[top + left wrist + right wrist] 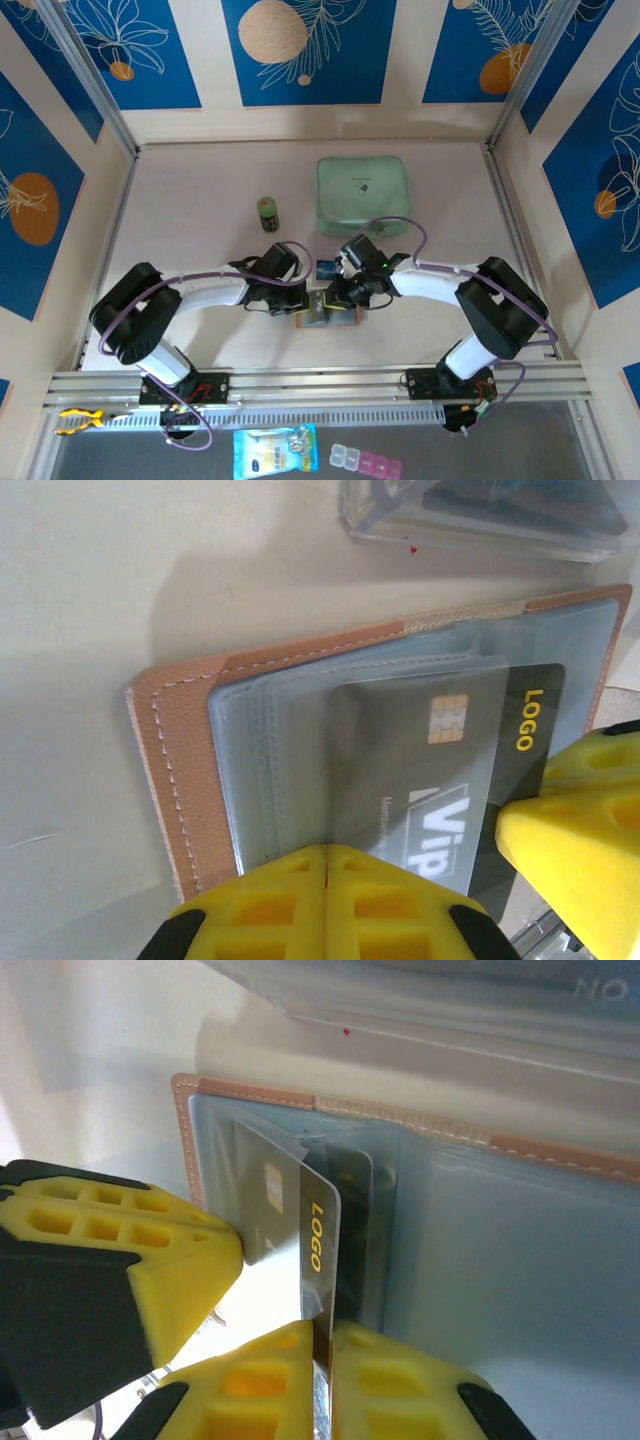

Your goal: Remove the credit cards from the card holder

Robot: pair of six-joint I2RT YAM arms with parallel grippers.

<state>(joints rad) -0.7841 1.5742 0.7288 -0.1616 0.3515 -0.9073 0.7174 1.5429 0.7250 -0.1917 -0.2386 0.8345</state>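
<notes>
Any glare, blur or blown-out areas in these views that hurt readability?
Top external: even light, sharp. Left wrist: the left tool is out of focus, sheen hazes the card holder's clear pocket, yet the credit card's print reads. Right wrist: the right tool is blurred, and the table between the tools is blown out.

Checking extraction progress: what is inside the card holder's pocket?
A dark card with chip and LOGO print, partly out, pinched by the right gripper. Another dark card beneath it shows through the cloudy pocket.
</notes>
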